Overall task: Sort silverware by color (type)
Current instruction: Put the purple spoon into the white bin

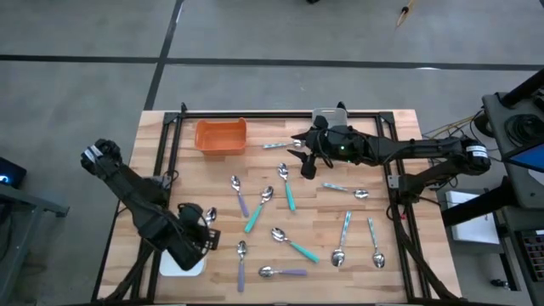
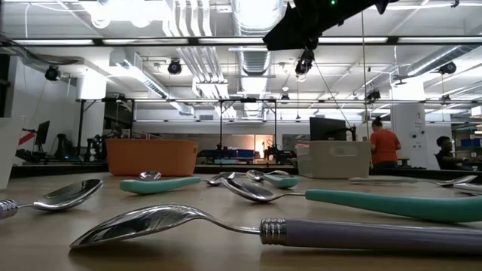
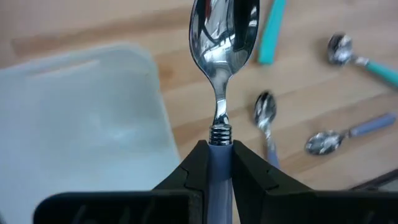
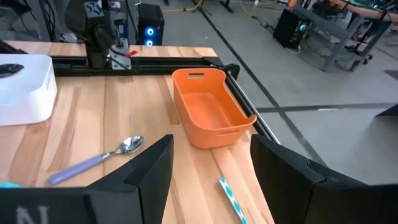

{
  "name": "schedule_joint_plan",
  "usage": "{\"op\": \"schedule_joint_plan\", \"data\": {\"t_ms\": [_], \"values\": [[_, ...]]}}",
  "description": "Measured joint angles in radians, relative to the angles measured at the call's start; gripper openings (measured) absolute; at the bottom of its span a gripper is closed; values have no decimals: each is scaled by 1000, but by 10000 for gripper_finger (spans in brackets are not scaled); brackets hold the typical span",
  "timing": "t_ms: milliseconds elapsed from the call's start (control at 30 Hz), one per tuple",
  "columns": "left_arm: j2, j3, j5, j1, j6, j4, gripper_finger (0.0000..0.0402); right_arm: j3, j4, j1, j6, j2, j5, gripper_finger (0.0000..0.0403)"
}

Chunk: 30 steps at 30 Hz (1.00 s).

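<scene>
Fingers (image 3: 196, 177) of the left end effector (image 3: 219, 177) pinch the pale lavender handle of a spoon (image 3: 222, 37), its shiny bowl jutting forward above the rim of the white tray (image 3: 81, 124) just beside it. Farther out on the tabletop (image 1: 391, 204) lie the other spoons: a purple-handled one (image 3: 266, 121), another purple one (image 3: 348, 134) and a teal one (image 3: 364, 56). The right end effector (image 4: 211, 171) hangs with its fingers spread wide above the tabletop, the orange tray (image 4: 211, 109) just ahead of it and a purple-handled spoon on the wood (image 4: 93, 160) near one finger.
</scene>
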<state>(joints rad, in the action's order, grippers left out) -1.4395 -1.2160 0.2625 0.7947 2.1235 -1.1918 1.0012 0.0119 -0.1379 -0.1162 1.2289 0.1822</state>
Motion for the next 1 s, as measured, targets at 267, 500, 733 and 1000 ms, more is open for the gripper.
{"op": "schedule_joint_plan", "data": {"t_ms": [267,500,733,1000], "values": [[-1,58,-75,121,207,-14,25,0,5,0,-26,0,2,205],[-7,81,-207,166,234,0,25,0,-3,0,-26,0,2,205],[-38,122,-198,166,220,-3,25,0,-10,0,-26,1,2,205],[-73,177,-196,164,233,14,46,0,-10,0,-14,1,2,205]]}}
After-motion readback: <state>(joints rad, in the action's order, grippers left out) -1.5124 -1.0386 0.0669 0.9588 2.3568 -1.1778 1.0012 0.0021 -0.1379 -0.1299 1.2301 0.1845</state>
